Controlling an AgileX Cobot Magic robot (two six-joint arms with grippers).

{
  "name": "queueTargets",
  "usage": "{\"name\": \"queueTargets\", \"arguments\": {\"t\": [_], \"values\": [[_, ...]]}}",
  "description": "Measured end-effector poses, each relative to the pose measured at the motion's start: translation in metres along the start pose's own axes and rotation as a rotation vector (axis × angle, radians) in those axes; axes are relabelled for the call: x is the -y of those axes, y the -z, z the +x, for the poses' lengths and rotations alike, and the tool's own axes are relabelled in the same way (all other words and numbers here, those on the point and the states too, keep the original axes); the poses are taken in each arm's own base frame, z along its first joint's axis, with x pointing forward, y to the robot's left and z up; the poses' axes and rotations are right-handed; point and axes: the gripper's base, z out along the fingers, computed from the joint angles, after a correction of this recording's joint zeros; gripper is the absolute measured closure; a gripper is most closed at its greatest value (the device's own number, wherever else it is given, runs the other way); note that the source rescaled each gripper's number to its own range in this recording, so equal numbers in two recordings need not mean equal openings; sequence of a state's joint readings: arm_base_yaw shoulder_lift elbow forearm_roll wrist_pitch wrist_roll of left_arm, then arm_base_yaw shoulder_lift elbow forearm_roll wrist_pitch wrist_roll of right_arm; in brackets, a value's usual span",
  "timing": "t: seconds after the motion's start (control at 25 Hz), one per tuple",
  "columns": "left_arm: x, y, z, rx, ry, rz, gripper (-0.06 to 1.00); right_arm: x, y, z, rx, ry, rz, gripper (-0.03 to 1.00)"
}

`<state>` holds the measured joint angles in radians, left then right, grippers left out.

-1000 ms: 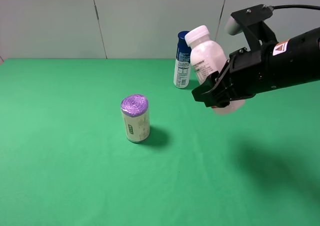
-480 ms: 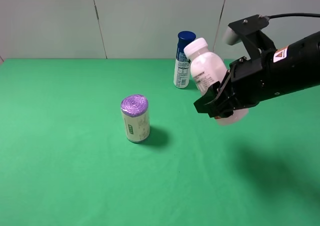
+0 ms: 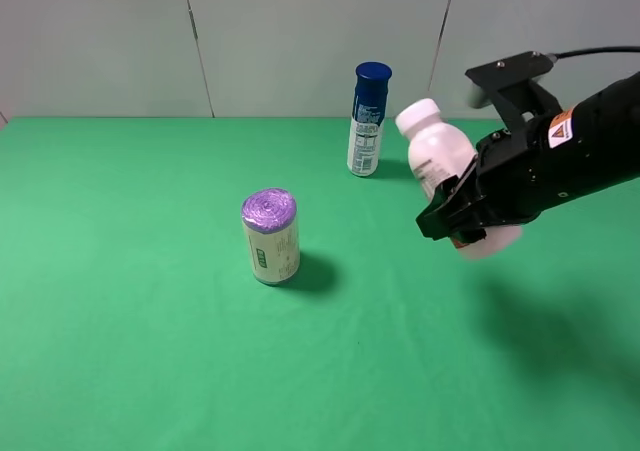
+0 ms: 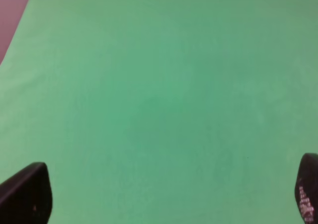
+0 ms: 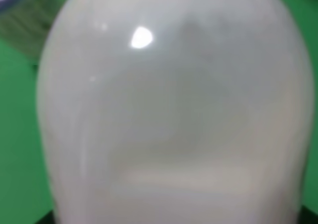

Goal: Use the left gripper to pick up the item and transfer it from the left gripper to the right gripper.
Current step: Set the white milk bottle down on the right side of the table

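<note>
The right gripper (image 3: 455, 221) is clamped around the lower half of the bottle (image 3: 440, 153) and holds it in the air above the right part of the green table (image 3: 120, 321). The bottle is tilted – its white cap (image 3: 418, 114) points up and toward the left of the high view, while its rounded base sticks out below the black claw. A strip of printed label shows on its side just above the fingers. In the right wrist view the pale body of the bottle (image 5: 174, 110) fills almost the whole picture, blurred, with 1 bright glint on it.

The right arm reaches in from the right edge of the high view and carries a small red-and-white triangle sticker (image 3: 560, 126); a thin black cable (image 3: 595, 51) runs off behind it.

The left gripper (image 4: 166, 191) appears only in its own wrist view. Its 2 fingers (image 4: 27, 194) stand spread wide at opposite sides of the picture, gripping nothing – only green cloth lies between them.

2 other things stand upright on the table. A can with a purple top (image 3: 270, 237) stands left of the middle, well apart from the bottle. A spray can with a blue cap (image 3: 367, 121) stands near the back edge, just left of the bottle's cap in the high view.
</note>
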<state>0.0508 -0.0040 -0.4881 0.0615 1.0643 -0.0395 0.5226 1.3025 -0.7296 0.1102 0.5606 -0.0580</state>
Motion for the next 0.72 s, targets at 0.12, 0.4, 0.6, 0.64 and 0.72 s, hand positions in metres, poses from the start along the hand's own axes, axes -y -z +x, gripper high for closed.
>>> {"name": "queueTargets", "arguments": {"t": [0.12,0.4,0.6,0.64,0.72], "values": [[0.000,0.000,0.000,0.000,0.000,0.000,-0.01,0.017,-0.017,0.002,-0.067,-0.061,0.043,0.89],[0.000,0.000,0.000,0.000,0.000,0.000,-0.01,0.047,-0.046,0.011,-0.183,-0.165,0.092,0.89],[0.000,0.000,0.000,0.000,-0.001,0.000,-0.01,0.051,-0.061,0.017,-0.246,-0.177,0.093,0.89],[0.000,0.000,0.000,0.000,-0.001,0.000,-0.01,0.051,-0.064,0.018,-0.257,-0.178,0.093,0.89],[0.000,0.000,0.000,0.000,-0.001,0.000,-0.01,0.052,-0.070,0.020,-0.277,-0.179,0.093,0.89]]}}
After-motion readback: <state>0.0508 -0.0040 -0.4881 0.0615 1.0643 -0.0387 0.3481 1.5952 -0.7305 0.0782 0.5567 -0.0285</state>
